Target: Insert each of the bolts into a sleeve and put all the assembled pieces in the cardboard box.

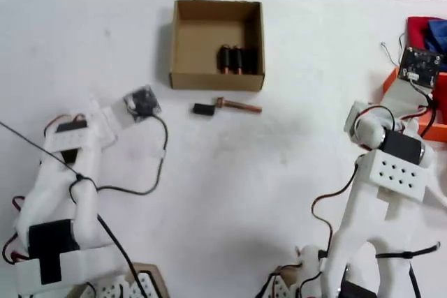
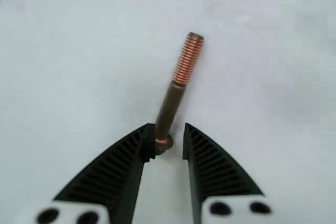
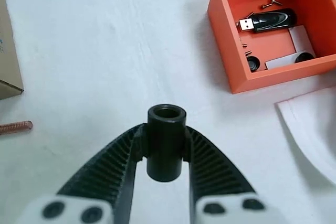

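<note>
Left hand (image 2: 168,128) open around head of copper bolt (image 2: 177,80) lying on bench (image 1: 230,172) well away from cardboard box (image 1: 216,79), right hand (image 3: 165,131) clamped on black sleeve (image 3: 166,156), apart from box.

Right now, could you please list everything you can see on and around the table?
table: one, white, under everything.
cardboard box: one, brown, far middle of the table.
assembled pieces: two, black sleeves on copper bolts, side by side inside the cardboard box.
bolts: two, copper, one at the left gripper, one lying in front of the cardboard box.
sleeves: two, black, one upright in the right gripper, one lying in front of the cardboard box.
orange box: one, orange, at the table's right.
USB stick: one, black, inside the orange box.
circuit board: one, black, right edge.
left gripper: black fingers, open around a bolt's head.
right gripper: black fingers, shut on a sleeve.
</note>
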`<action>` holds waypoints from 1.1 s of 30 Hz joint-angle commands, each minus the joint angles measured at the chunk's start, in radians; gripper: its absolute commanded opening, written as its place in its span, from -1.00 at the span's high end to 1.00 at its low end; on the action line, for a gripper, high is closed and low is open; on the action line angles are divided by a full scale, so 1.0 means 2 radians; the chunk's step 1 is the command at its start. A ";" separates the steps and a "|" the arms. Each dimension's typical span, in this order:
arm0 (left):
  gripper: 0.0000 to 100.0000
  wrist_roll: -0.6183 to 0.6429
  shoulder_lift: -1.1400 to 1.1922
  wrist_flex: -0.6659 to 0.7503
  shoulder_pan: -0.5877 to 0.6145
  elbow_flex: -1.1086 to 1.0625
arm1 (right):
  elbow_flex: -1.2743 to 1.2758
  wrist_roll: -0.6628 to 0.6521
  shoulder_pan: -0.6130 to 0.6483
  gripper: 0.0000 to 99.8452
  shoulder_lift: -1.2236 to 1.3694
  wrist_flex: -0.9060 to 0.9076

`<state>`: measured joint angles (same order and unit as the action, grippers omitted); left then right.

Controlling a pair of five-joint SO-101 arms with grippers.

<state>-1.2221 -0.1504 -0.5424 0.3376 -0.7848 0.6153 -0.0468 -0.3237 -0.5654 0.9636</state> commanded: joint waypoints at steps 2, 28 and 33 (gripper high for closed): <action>0.78 0.089 -0.006 0.003 -0.002 0.052 | -0.003 0.002 0.004 0.96 -0.001 -0.010; 0.78 1.171 0.044 -0.150 -0.008 0.119 | -0.003 -0.001 0.003 0.96 -0.005 -0.008; 0.78 1.178 0.077 -0.109 -0.011 0.116 | -0.003 -0.001 0.003 0.96 -0.005 -0.007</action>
<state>1.1193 -0.0123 -0.8063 0.3115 -0.5547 0.6153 -0.0468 -0.3237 -0.5654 0.9636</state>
